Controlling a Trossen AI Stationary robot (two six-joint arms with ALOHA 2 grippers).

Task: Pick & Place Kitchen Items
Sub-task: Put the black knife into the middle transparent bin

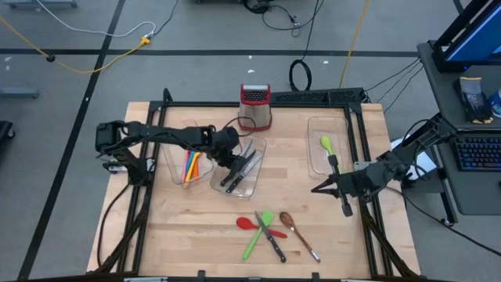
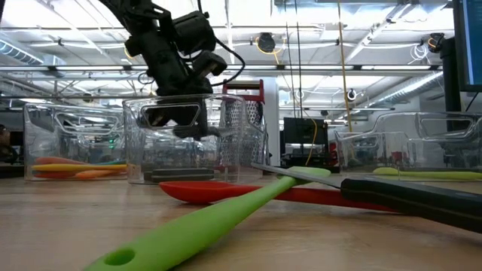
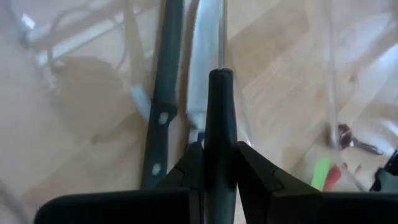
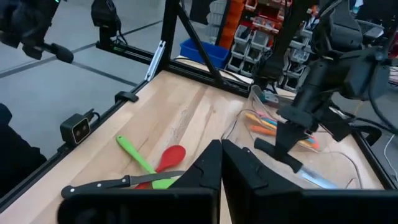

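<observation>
My left gripper pinches a smooth black knife handle — over the clear plastic bin. My right gripper is closed, empty — above bare wood.

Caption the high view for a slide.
Left hand lowers a black-handled knife into the middle clear bin; right hand waits shut by the right bin.

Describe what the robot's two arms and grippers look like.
Both arms are dark, slim and jointed, with black cables trailing from their bases. The left gripper and right gripper each end in two narrow matte-black fingers on angular black mounts.
</observation>
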